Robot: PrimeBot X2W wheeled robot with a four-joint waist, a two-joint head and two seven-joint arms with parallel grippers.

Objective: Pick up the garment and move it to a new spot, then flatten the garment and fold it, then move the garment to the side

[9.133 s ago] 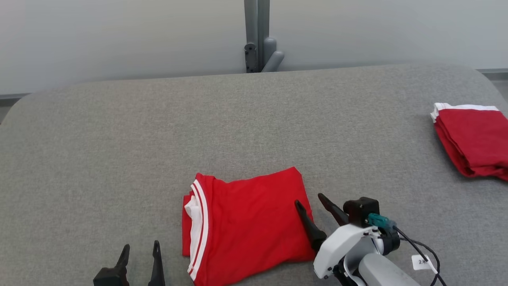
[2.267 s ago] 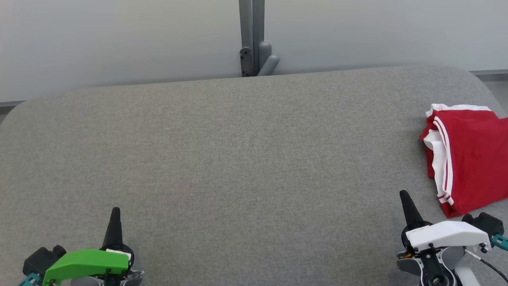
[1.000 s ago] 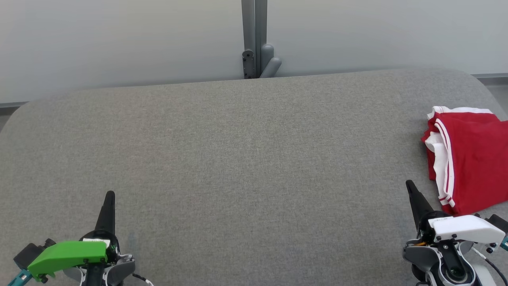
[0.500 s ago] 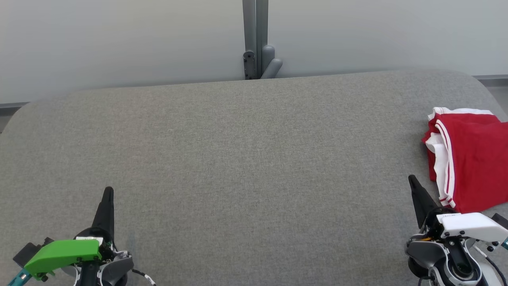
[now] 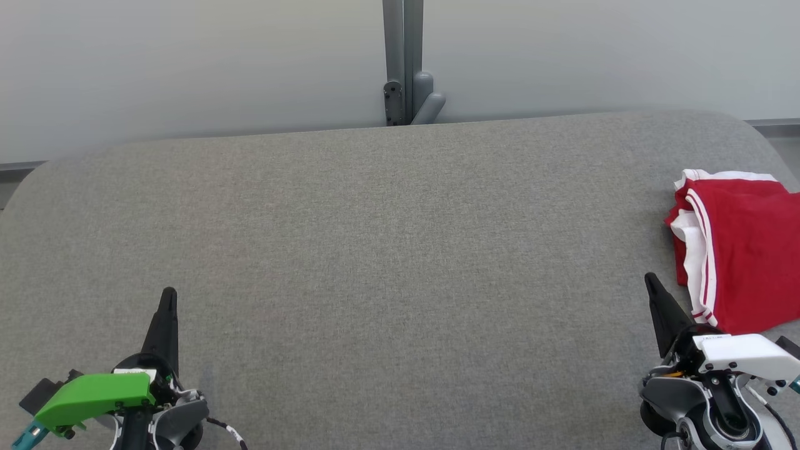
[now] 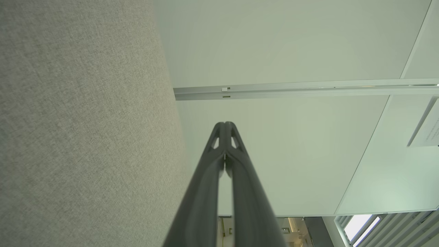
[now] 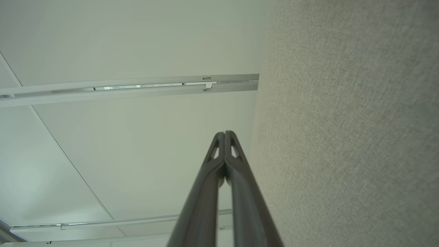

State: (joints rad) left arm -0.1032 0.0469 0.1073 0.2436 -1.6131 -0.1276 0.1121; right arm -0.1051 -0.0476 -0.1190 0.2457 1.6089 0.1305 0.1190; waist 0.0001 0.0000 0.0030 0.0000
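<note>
Red folded garment (image 5: 744, 250) at the worktop's (image 5: 375, 237) right edge, likely soft, light and limp; best pinched at a thick folded edge. Left gripper (image 6: 224, 124) and right gripper (image 7: 224, 133) — fingers pressed together, empty.

The desk (image 5: 400, 250) is covered in grey woven cloth, matt and slightly coarse. The red shirt (image 5: 744, 250) is soft, matt cloth with white striped trim. The left tool (image 5: 167, 300) and right tool (image 5: 653, 286) have dark, matt, plastic-looking fingers. The green housing (image 5: 94, 397) and white housing (image 5: 744, 359) are smooth plastic. The grey post (image 5: 403, 56) looks like painted metal.
</note>
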